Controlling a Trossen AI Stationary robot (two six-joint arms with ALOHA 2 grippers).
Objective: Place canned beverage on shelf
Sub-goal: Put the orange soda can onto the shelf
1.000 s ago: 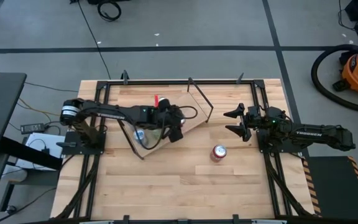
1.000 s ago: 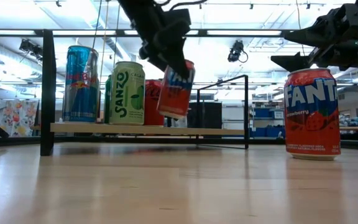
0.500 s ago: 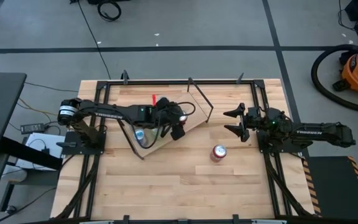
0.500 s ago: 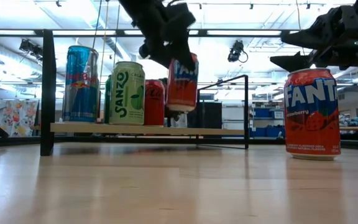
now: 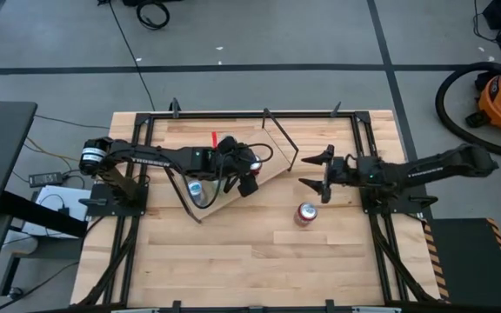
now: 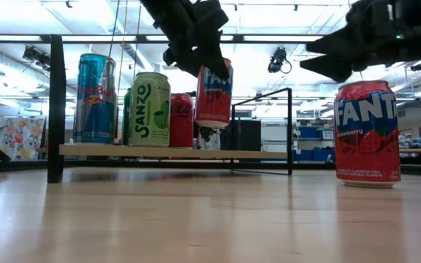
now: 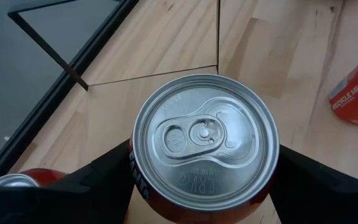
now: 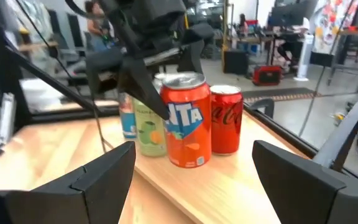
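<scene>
My left gripper (image 6: 205,64) is shut on an orange Fanta can (image 6: 214,98), held upright just above the right part of the light wood shelf (image 6: 123,150). A blue can (image 6: 96,98), a green Sanzo can (image 6: 150,109) and a red Coca-Cola can (image 6: 181,120) stand on their bases on the shelf. The held can also shows in the right wrist view (image 8: 188,121). My right gripper (image 5: 313,174) is open and empty to the shelf's right. A red strawberry Fanta can (image 5: 306,213) stands on the table near it. My left gripper pinches the orange can's side wall (image 7: 135,180) between its two fingers (image 7: 98,180), near the can's top rim. The fingers come from above, pointing down, one on each side. The can hangs upright, its lid up, its base a little clear of the plank.
The shelf lies slantwise across the table's middle (image 5: 272,165), with thin black rod brackets (image 5: 287,143) at its ends. A black frame (image 5: 364,148) runs along the table's edges. Bare wood tabletop (image 5: 250,261) lies toward the near edge.
My left gripper has tipped the orange can from tilted to upright, shifted it slightly along the shelf and raised it a little. My right gripper has reached toward the table's left, closer to the shelf, still open.
</scene>
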